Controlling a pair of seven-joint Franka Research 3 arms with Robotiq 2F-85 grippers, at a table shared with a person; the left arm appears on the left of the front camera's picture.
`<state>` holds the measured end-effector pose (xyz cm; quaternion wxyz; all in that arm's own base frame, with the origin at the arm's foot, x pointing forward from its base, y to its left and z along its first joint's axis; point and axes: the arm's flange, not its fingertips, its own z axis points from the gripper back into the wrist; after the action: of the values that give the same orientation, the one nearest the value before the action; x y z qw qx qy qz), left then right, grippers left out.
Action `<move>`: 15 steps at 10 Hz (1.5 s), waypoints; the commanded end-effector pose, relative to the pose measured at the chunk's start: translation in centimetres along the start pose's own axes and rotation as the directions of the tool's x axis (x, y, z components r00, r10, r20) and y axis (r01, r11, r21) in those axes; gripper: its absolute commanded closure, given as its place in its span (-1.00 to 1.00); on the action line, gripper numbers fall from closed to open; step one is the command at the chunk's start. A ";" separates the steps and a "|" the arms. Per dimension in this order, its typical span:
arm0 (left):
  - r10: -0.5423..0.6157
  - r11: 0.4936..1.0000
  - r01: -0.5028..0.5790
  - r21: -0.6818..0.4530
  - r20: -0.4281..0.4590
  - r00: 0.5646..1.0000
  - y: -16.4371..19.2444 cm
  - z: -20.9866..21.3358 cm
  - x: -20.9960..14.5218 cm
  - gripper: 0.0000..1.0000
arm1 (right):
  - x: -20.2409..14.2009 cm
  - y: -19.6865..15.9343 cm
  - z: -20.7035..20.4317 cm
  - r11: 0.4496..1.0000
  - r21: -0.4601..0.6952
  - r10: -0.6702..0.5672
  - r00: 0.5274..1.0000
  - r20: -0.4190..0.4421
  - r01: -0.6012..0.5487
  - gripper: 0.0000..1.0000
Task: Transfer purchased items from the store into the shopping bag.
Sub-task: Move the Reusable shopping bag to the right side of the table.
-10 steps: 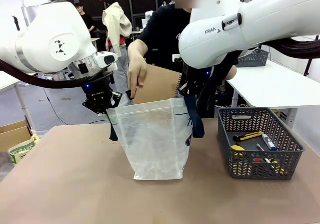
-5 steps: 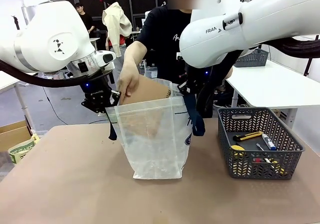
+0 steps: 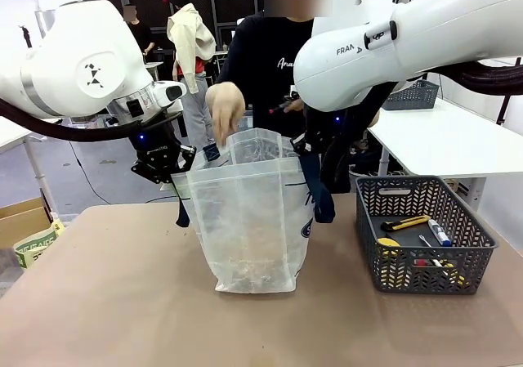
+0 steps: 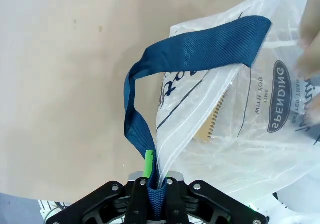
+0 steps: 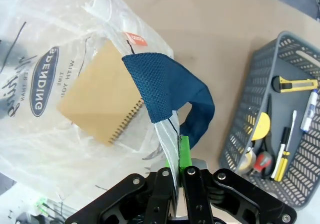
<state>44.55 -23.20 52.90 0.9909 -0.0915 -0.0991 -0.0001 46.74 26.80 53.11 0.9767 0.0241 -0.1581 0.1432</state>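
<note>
The translucent shopping bag (image 3: 253, 220) stands upright mid-table, its mouth held open. My left gripper (image 3: 176, 171) is shut on the bag's left rim and navy strap (image 4: 200, 49); the pinch shows close up in the left wrist view (image 4: 156, 176). Shut on the opposite rim is my right gripper (image 3: 315, 150), whose fingers clamp the plastic beside a strap (image 5: 167, 84). A brown spiral notebook (image 5: 102, 107) lies inside the bag (image 5: 60, 84). The person's empty hand (image 3: 225, 105) hovers over the bag's mouth. The dark grey basket (image 3: 409, 194) sits to the bag's right.
Inside the basket are a yellow utility knife (image 3: 404, 223), a marker (image 3: 439, 232) and other small tools. A cardboard box (image 3: 24, 220) stands off the table's left edge. Bare brown tabletop (image 3: 106, 302) lies in front of the bag.
The person lowered the brown notebook into the bag and let go; the hand has risen above the mouth, empty. Both grippers kept their hold on the rim.
</note>
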 end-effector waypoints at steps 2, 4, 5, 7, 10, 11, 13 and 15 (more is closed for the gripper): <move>0.060 0.998 -0.059 -0.011 0.031 0.998 1.1 0.3 0.0 1.00 | -0.3 -0.2 0.0 0.999 -0.034 -0.008 1.000 0.011 0.008 1.00; 0.054 0.998 -0.054 -0.019 0.026 0.998 1.0 0.3 0.0 1.00 | -0.3 -0.2 -0.1 0.999 -0.031 -0.006 1.000 0.005 0.006 1.00; 0.028 1.000 -0.028 -0.015 0.029 0.999 0.8 0.2 -0.2 1.00 | -0.3 -0.2 -0.1 1.000 -0.018 0.012 1.000 -0.003 -0.012 1.00; 0.027 1.000 -0.026 -0.006 0.011 1.000 0.4 0.2 0.2 1.00 | 0.0 0.2 0.0 1.000 0.000 0.003 1.000 0.000 -0.003 1.00; 0.027 1.000 -0.026 -0.006 0.011 1.000 0.4 0.2 0.2 1.00 | 0.0 0.2 0.0 1.000 0.000 0.003 1.000 0.000 -0.003 1.00; 0.027 1.000 -0.026 -0.006 0.011 1.000 0.4 0.2 0.2 1.00 | 0.0 0.2 0.0 1.000 0.000 0.003 1.000 0.000 -0.003 1.00; 0.027 1.000 -0.026 -0.006 0.011 1.000 0.4 0.2 0.2 1.00 | 0.0 0.2 0.0 1.000 0.000 0.003 1.000 0.000 -0.003 1.00; 0.027 1.000 -0.026 -0.006 0.011 1.000 0.4 0.2 0.2 1.00 | 0.0 0.2 0.0 1.000 0.000 0.003 1.000 0.000 -0.003 1.00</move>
<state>44.70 -22.98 53.01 0.9901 -0.0951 -0.1028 0.0112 46.61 27.05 53.04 0.9764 0.0240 -0.1574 0.1461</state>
